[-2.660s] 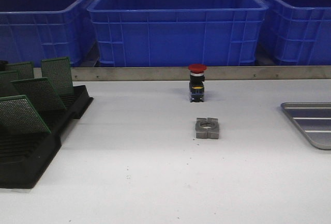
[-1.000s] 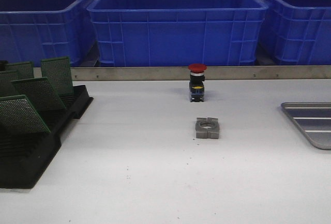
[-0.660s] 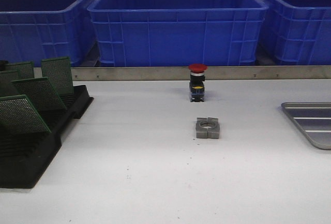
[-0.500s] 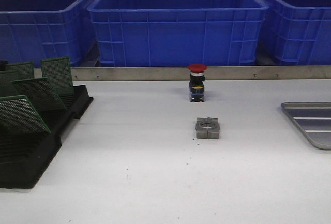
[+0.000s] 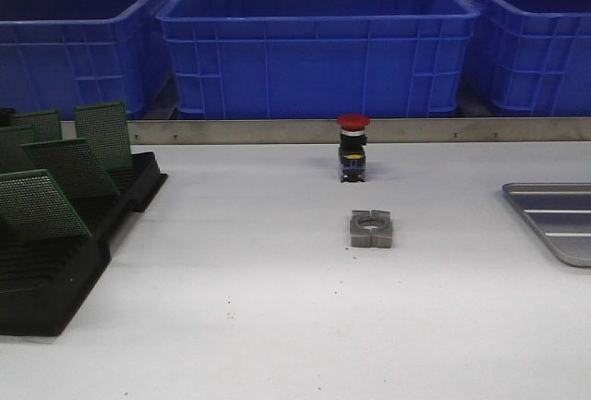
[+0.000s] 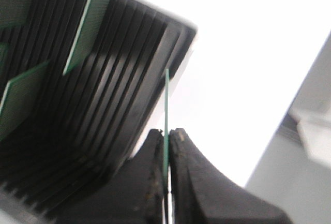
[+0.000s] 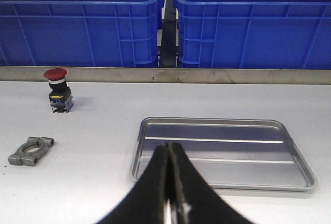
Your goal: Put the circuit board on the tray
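Observation:
In the left wrist view my left gripper (image 6: 166, 134) is shut on a thin green circuit board (image 6: 166, 100), seen edge-on beside the end wall of the black slotted rack (image 6: 119, 94). More green boards (image 6: 89, 25) stand in the rack's slots. The grey ribbed tray (image 7: 227, 151) lies just beyond my right gripper (image 7: 169, 147), which is shut and empty. In the front view the tray (image 5: 554, 220) is at the right edge and the rack (image 5: 55, 261) with several boards (image 5: 42, 204) is at the far left. Neither gripper shows there.
A red-capped push button (image 5: 352, 147) stands mid-table, with a grey metal clamp (image 5: 371, 229) in front of it. Big blue crates (image 5: 314, 44) line the back behind a metal rail (image 5: 277, 130). Button (image 7: 58, 90) and clamp (image 7: 31, 150) also show in the right wrist view.

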`<state>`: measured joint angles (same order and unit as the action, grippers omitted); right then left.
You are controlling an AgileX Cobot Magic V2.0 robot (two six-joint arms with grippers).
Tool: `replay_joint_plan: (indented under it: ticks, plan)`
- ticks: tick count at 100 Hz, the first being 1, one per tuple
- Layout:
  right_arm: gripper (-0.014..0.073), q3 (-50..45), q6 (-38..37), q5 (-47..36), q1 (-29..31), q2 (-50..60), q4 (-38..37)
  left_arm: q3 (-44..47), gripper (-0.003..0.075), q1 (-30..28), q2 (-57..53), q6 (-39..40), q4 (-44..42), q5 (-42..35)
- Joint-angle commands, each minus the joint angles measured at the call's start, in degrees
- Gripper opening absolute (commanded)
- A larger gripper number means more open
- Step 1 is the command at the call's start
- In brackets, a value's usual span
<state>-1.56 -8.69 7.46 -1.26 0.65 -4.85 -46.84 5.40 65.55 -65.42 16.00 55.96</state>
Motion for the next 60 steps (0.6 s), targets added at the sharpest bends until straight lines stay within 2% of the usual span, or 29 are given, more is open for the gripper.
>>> replay_joint_plan:
  ticks: [1, 9, 29, 41, 60]
  plan:
    - [-0.006, -0.08, 0.08, -4.24, -0.05, 1.06, -0.8, -1.68, -0.0017, 0.3, -1.49, 0.39, 8.93, 0.87]
    - [-0.006, -0.08, 0.08, -4.24, -0.05, 1.06, -0.8, -1.57, -0.0017, 0.3, -1.49, -1.92, 17.31, 2.83]
    - [-0.006, -0.08, 0.08, -4.24, -0.05, 1.06, -0.8, -1.57, -0.0017, 1.87, -1.49, -13.93, 35.31, 5.3]
    - [-0.006, -0.08, 0.08, -4.24, -0.05, 1.06, -0.8, -1.57, -0.0017, 4.85, -1.49, -17.67, 40.65, 4.64]
    - [-0.006, -0.08, 0.08, -4.24, -0.05, 1.06, -0.8, -1.57, -0.0017, 11.59, -0.16, -17.71, 46.63, 1.84]
